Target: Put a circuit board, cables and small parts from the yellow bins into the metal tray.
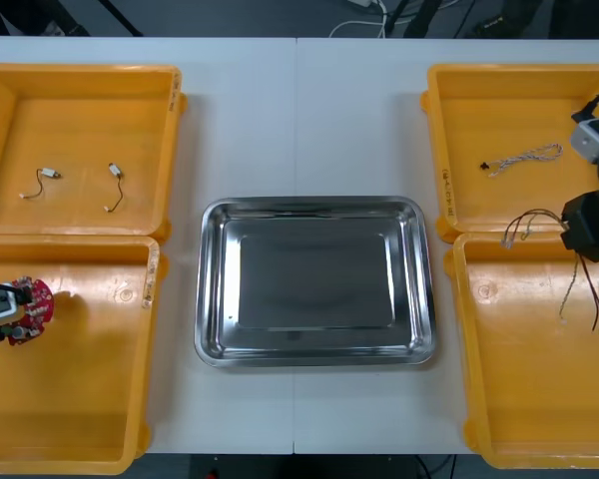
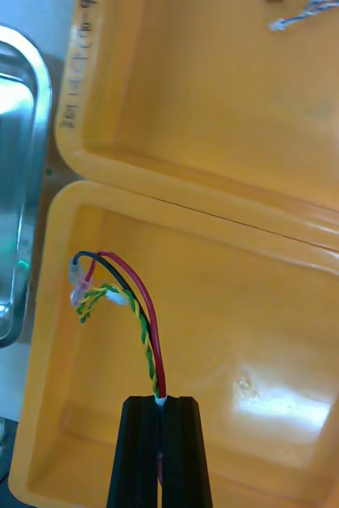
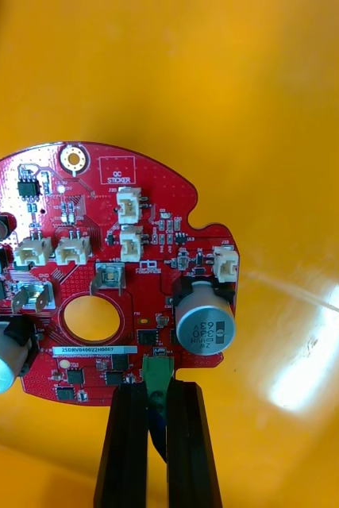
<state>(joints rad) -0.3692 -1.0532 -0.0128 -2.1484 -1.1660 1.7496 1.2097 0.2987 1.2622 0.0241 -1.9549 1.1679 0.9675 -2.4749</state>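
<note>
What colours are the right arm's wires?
Red, black and twisted yellow-green cables, clearest in right wrist view.

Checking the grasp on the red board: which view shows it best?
Left wrist view: the red circuit board faces the camera, its edge pinched in the left gripper. Front view shows the board small, partly behind that gripper, over the near left bin.

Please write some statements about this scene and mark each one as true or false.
1. The metal tray holds nothing yet. True.
2. The left gripper is open above the circuit board. False: it is shut on the board's edge, over the near left bin.
3. The right gripper is shut on the red and yellow cable. True.
4. The twisted blue and white cable lies in the tray. False: it lies in the far right bin.
5. Two small metal parts lie in the far left bin. True.
</note>
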